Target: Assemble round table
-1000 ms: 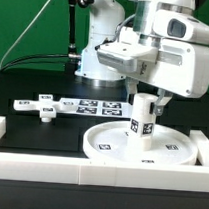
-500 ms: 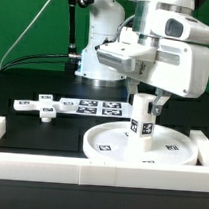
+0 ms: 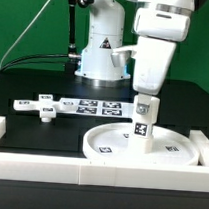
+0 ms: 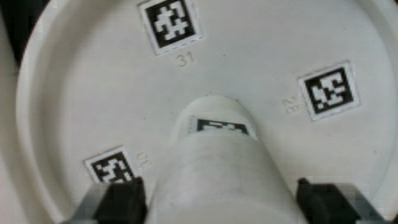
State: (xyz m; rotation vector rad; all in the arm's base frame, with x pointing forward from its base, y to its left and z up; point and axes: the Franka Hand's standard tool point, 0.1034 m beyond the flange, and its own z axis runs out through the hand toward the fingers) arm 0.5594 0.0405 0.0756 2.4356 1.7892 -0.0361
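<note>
We see the gripper (image 3: 145, 94) straight above the large flat disc (image 3: 108, 139), clenched on the upper end of the short cylinder leg (image 3: 144, 120). The leg stands upright near the middle of the disc, with its lower end on the disc's surface. In the wrist view the two dark fingers (image 4: 114, 205) sit tight against opposite sides of the leg (image 4: 221, 150), and we make out no gap on either side. Square tags show on the disc (image 4: 98, 90) around the leg. The disc lies on the black table (image 3: 23, 88), close behind the white rail (image 3: 48, 169) along its front edge. The cross-shaped piece (image 3: 42, 108) lies flat towards the exterior view's left, well apart from the disc. The marker board (image 3: 98, 105) lies between them, a little further back.
</note>
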